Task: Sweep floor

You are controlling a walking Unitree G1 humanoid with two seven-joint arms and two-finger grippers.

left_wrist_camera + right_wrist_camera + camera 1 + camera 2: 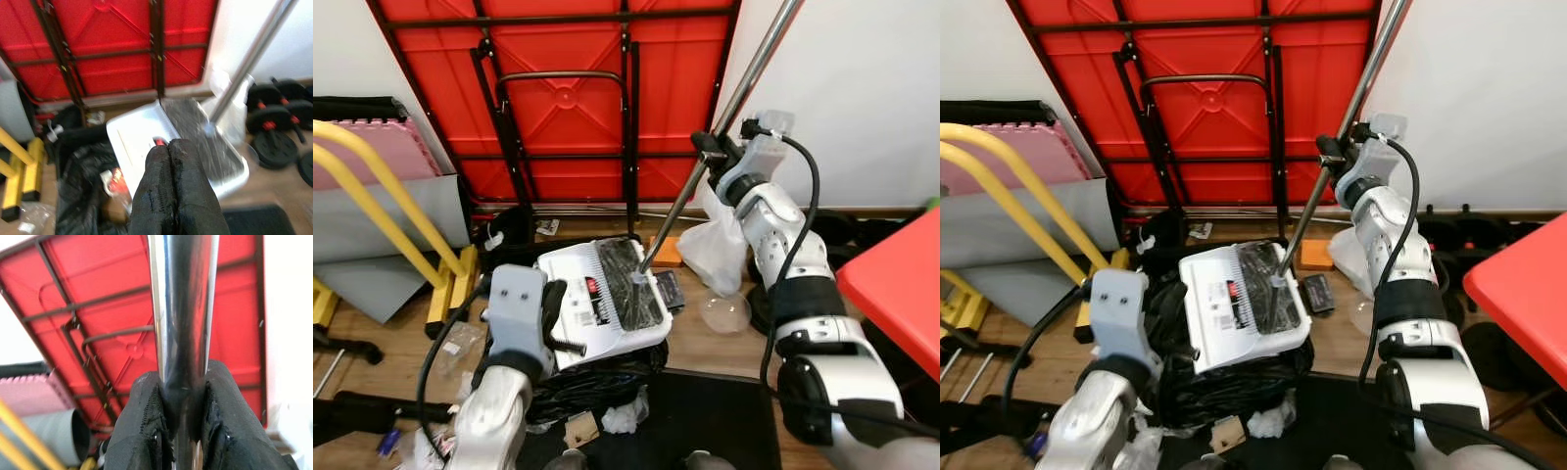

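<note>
A broom with a silver metal handle [705, 166] slants up to the right. Its black bristle head [628, 284] rests inside a white dustpan [578, 294]. My right gripper [713, 152] is shut on the handle [183, 308] about halfway up, with a finger [142, 421] on each side of the pole. The dustpan hangs tilted over a crumpled black trash bag [597, 382]. Just short of the pan's near left edge my left gripper [168, 144] has its fingers pressed together on nothing.
A folded red table [568, 98] leans on the wall behind. A yellow frame [391, 196] stands at left, and a white plastic bag [720, 245] and black dumbbells [274, 132] lie at right. A red tabletop edge [901, 284] juts in at right. Litter scraps [626, 416] lie by a black mat [715, 421].
</note>
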